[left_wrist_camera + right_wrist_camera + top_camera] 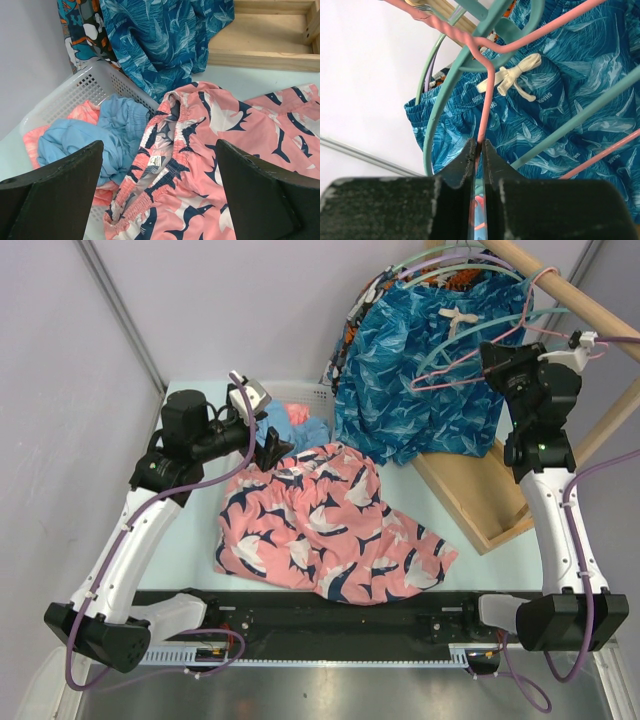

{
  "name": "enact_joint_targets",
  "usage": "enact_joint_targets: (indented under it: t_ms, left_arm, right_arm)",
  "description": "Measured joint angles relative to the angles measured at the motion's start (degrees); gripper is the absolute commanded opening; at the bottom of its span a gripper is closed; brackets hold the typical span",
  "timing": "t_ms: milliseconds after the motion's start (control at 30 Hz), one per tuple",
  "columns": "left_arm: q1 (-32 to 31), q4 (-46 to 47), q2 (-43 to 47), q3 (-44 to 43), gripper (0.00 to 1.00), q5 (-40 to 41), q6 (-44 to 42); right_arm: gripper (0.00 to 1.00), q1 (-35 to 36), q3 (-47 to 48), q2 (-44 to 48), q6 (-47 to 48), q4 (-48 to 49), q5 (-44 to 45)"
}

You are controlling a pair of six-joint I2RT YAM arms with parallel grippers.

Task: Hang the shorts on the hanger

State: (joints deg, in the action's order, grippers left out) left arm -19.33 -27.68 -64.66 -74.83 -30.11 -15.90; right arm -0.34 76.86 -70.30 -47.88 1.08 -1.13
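The coral-pink shorts with a navy and white fish print lie crumpled in the middle of the table. My left gripper is open and empty, high above their gathered waistband at the far-left corner, next to the basket. My right gripper is raised at the rack and shut on the thin pink hanger, pinching one wire of its frame between the fingers. The pink hanger hangs among the other hangers, in front of the blue shorts.
A white basket at the back left holds a light-blue garment. Blue leaf-print shorts hang from a wooden rail with teal hangers. The rack's wooden base sits at the right of the shorts.
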Motion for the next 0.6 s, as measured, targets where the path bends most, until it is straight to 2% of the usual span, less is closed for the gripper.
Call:
enact_joint_targets:
  t_ms: [600]
  left_arm:
    - [0.00, -2.47, -1.79, -3.21, 0.98, -0.48, -1.11]
  right_arm:
    - [0.00, -0.04, -3.54, 6.80, 0.17, -0.39, -0.76]
